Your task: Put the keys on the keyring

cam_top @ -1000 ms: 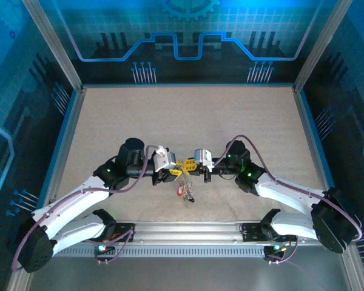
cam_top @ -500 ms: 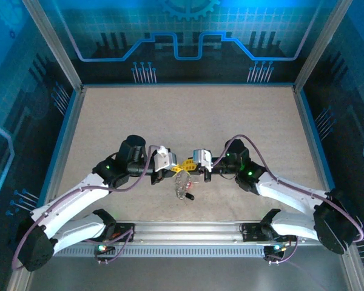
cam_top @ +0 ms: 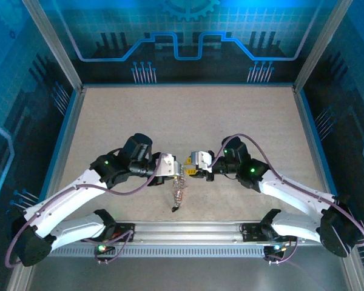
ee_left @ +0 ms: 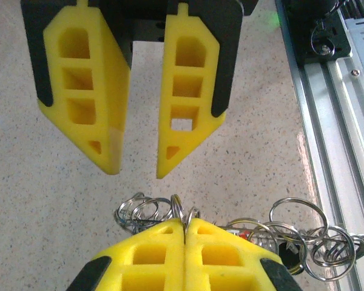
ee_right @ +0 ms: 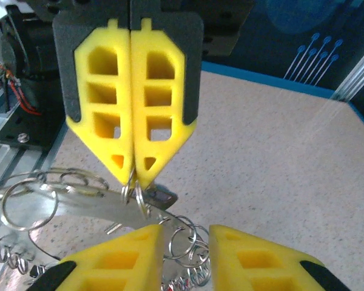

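L claw (ee_left: 185, 225) pressed together, clamped on thin silver wire ring (ee_left: 177, 205) atop bunch of small grey-silver metal keys (cam_top: 178, 193). Bunch dangles under it twd near edge of beige speckled surface (cam_top: 170, 121). R claw (ee_right: 185, 233) faces it, fingers apart, holding nothing, just beside ring.

the table (cam_top: 188, 121) is beige with fine dark speckles, edged in blue. the walls (cam_top: 182, 42) are deep blue with pale-blue circuit lines and a faint grid. the left arm (cam_top: 67, 201) and right arm (cam_top: 291, 191) are white with black joints, each with a green light (cam_top: 107, 162), and trail purple cables (cam_top: 243, 136). the left gripper (ee_left: 185, 223) and right gripper (ee_left: 138, 170) have yellow fingers (ee_left: 118, 103) in black mounts. the keys (cam_top: 178, 194) and rings (ee_left: 291, 212) are silver-grey; 1 key head shows red. the rail (cam_top: 188, 233) is grey.
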Robot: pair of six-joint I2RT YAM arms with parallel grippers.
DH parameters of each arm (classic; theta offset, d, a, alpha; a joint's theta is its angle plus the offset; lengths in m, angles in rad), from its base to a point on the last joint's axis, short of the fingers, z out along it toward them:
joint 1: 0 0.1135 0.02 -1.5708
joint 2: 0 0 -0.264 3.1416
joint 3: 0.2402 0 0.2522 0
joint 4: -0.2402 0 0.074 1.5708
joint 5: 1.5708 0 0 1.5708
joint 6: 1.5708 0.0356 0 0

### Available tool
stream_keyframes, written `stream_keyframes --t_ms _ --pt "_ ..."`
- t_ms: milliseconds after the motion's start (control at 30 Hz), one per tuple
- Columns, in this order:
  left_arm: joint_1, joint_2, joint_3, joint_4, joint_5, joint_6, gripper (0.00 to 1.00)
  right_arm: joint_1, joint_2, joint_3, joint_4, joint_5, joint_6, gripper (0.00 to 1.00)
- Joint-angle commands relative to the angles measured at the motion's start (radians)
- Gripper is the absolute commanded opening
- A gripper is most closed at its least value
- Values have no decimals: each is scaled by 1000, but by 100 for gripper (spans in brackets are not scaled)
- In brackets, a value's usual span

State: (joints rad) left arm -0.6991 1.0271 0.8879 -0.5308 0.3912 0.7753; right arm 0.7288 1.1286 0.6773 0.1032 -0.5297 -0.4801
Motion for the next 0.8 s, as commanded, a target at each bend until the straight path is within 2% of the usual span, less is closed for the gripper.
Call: stream_keyframes --t_ms 0,267,633,767 --pt "-7 -4 32 -15 -14 35 0 23 14 48 -71 -46 -33 27" --pt "-6 -27 5 44 -3 18 0 28 22 51 -88 -109 -25 32" --pt "-6 -40 -5 71 43 13 0 80 57 23 58 3 -5 30" --pt "-6 -41 -4 68 47 12 0 80 48 18 70 6 -14 25"
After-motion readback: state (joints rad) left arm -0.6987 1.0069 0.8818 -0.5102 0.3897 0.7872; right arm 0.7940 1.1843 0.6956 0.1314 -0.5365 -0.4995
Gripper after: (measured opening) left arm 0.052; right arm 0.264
